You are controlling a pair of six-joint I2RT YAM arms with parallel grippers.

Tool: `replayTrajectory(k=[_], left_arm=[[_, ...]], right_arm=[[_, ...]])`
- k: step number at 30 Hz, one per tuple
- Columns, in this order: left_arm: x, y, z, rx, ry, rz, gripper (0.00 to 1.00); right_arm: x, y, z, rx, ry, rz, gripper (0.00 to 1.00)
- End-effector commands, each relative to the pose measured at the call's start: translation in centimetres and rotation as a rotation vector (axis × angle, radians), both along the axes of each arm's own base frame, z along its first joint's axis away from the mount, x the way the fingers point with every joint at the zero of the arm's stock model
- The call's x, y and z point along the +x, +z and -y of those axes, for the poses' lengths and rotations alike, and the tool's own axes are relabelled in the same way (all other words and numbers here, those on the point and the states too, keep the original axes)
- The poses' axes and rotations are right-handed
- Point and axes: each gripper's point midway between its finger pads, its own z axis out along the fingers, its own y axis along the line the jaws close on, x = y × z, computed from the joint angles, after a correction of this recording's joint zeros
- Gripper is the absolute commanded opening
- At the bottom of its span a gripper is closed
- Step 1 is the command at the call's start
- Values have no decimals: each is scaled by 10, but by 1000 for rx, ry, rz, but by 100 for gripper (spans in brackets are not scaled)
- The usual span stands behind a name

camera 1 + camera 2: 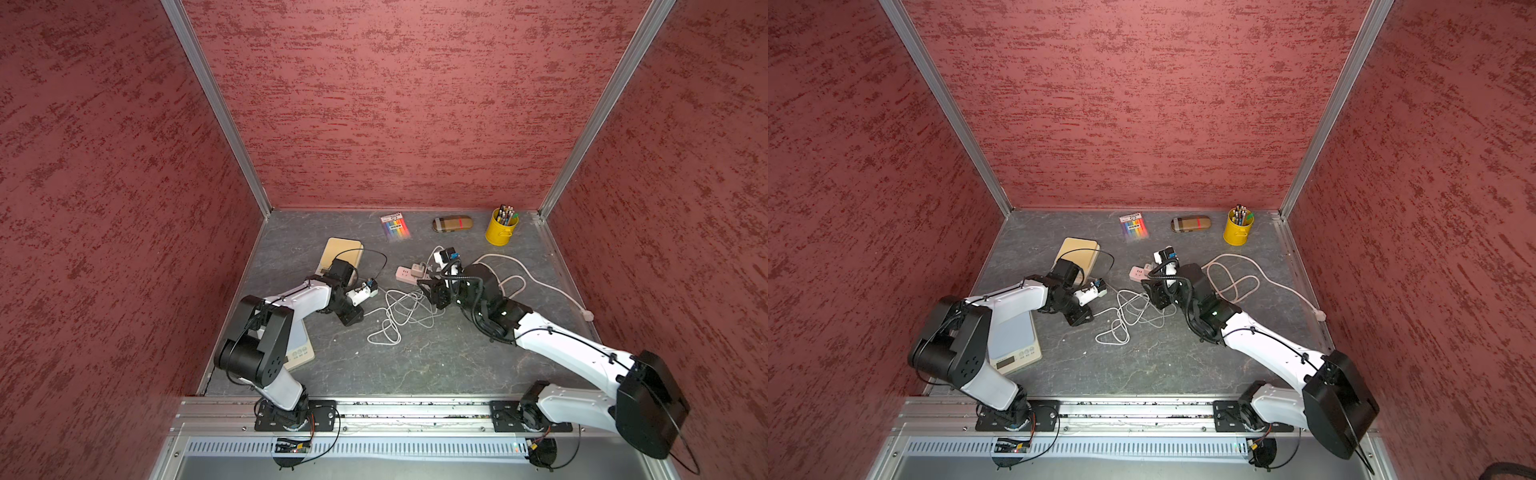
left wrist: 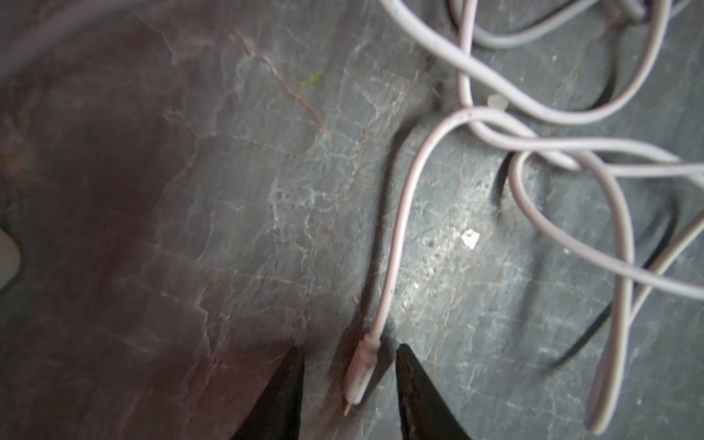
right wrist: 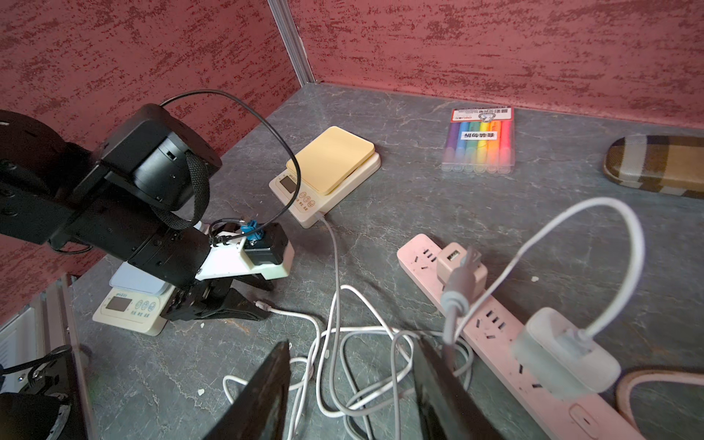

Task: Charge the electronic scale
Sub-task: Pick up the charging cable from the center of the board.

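Aluminium rail [image 1: 415, 405] fronts the grey veined bench [image 1: 436, 365] boxed by red walls [image 1: 395, 104]; left tool [image 2: 348, 348] gapes astride a cable plug [image 2: 360, 371], right tool [image 3: 353, 343] hangs released.

Left tool [image 1: 1079, 317] at white cable [image 1: 1128, 309] end, beside blue-topped scale [image 1: 1013, 337]

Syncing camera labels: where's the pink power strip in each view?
Top view: pink plastic power strip mid-table.
Top view: same strip, same spot.
Left wrist: not in it.
Right wrist: foreground, running diagonally.
Shared landmark: tangled white cables, in all four.
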Motion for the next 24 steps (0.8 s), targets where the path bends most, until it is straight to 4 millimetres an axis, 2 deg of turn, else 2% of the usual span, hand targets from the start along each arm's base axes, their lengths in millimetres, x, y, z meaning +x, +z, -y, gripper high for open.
replayTrajectory(k=[1,3,5,6,9,13,15,17,20,24], left_arm=[[-13,-11,2,34,-46,-47,40],[-15,-15,0,55,-48,-71,28],[-15,-12,0,66,-54,-80,6],[-15,-7,1,60,-55,-77,1],[-18,16,8,5,-71,-64,0],[-27,70,23,-141,-104,-42,0],[-32,93,27,-192,-109,-34,0],[-37,113,29,-237,-111,-32,0],[-49,137,34,-321,-121,-64,0],[-60,169,42,-474,-121,-117,0]], right_arm=[[1,13,3,41,-29,31,54],[1,13,4,38,-30,35,54],[1,14,4,29,-28,41,54],[2,15,4,27,-28,44,54],[0,19,2,15,-6,67,55],[-16,29,-12,3,151,170,59],[-28,39,-23,9,264,266,59],[-32,49,-31,22,314,341,59],[-40,57,-51,2,428,451,59],[-55,48,-83,-102,584,601,60]])
